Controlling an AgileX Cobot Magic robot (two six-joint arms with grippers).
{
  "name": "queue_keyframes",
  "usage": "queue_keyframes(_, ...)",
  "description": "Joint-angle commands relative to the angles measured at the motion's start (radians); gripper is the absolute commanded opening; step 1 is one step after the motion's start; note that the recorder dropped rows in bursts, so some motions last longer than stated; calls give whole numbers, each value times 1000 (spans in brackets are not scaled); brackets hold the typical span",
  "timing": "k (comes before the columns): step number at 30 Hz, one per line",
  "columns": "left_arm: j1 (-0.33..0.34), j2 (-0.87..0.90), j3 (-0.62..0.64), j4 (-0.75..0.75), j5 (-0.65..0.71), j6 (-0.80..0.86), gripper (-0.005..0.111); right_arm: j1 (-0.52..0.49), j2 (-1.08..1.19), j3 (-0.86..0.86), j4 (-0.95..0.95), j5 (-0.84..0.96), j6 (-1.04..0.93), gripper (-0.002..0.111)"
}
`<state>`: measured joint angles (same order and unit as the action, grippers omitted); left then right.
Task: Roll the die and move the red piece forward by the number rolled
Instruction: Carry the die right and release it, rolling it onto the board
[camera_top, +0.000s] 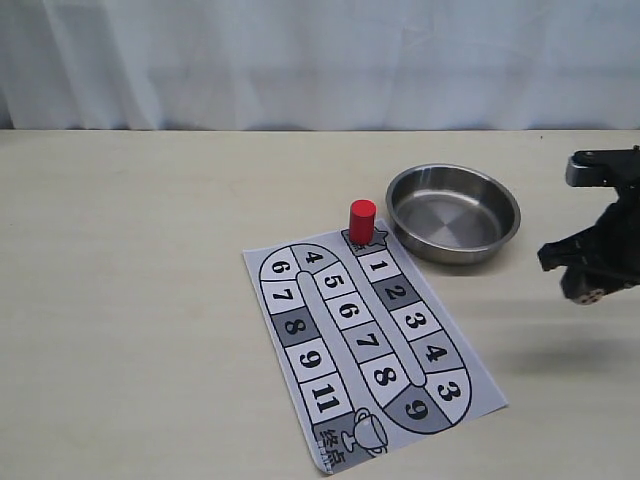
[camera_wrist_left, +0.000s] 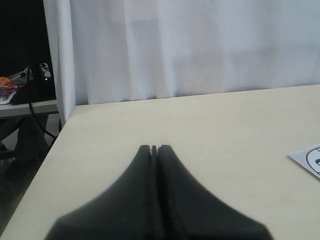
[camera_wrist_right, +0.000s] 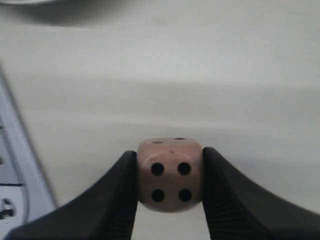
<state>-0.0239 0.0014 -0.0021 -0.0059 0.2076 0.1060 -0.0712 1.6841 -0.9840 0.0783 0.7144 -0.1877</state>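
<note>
The red piece (camera_top: 362, 221) stands upright at the start corner of the numbered paper board (camera_top: 370, 345), beside square 1. My right gripper (camera_wrist_right: 170, 172) is shut on the pale tan die (camera_wrist_right: 170, 174), whose four-pip face points at the camera. In the exterior view that gripper (camera_top: 585, 275) hangs above the table at the right edge, to the right of the metal bowl; the die shows there. My left gripper (camera_wrist_left: 155, 149) is shut with nothing in it, over bare table far from the board, and is out of the exterior view.
A round steel bowl (camera_top: 453, 213) sits on the table just right of the red piece, with nothing in it. A white curtain hangs behind the table. In the left wrist view a corner of the board (camera_wrist_left: 309, 159) shows, and the table's side edge (camera_wrist_left: 37, 172) drops off.
</note>
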Motion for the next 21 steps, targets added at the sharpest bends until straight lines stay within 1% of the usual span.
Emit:
queue_keyframes(1, -1, -1, 2, -3, -10, -5, 0, 4, 53, 2, 423, -11, -331, 50)
queue_keyframes(3, -1, -1, 2, -3, -10, -5, 0, 4, 76, 0, 526, -8, -439, 78)
queue_keyframes(4, -1, -1, 2, -3, -10, -5, 0, 4, 82, 0, 543, -8, -460, 87)
queue_keyframes(5, -1, -1, 2, -3, -10, -5, 0, 4, 84, -2, 538, -8, -466, 92)
queue_keyframes(6, -1, -1, 2, -3, -10, -5, 0, 4, 84, -2, 527, -11, -457, 92)
queue_keyframes(8, -1, -1, 2, -3, -10, -5, 0, 4, 82, -11, 490, -11, -425, 91)
queue_keyframes(10, -1, -1, 2, -3, -10, -5, 0, 4, 82, -26, 420, -15, -351, 88)
queue_keyframes(13, -1, -1, 2, -3, -10, -5, 0, 4, 82, -41, 271, -19, -185, 83)
queue_keyframes(16, -1, -1, 2, -3, -10, -5, 0, 4, 82, -44, 120, -38, -35, 74)
queue_keyframes(18, -1, -1, 2, -3, -10, -5, 0, 4, 82, -44, 56, -40, 36, 68)
queue_keyframes(21, -1, -1, 2, -3, -10, -5, 0, 4, 82, -44, 19, -40, 75, 57)
